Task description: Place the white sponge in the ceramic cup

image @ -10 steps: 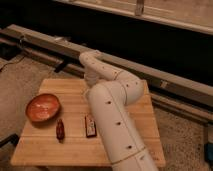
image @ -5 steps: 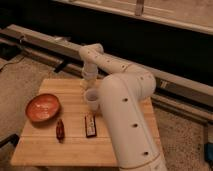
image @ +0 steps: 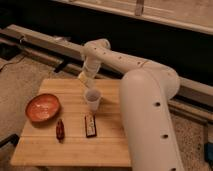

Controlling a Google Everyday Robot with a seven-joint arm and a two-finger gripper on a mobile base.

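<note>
The end effector (image: 86,80) hangs over the bench (image: 75,150) near its back edge, just above and slightly left of the cup. It is closed on a pale cream lump that looks like the white sponge (image: 82,76), held clear of the bench. The sponge's long axis cannot be told.

From left to right there is one orange-brown bowl (image: 42,107) near the left edge, one small reddish-brown piece (image: 60,130), one dark bar (image: 90,125) lying with its long axis front to back, and one ceramic cup (image: 93,98) upright, mouth up, just behind the bar.
</note>
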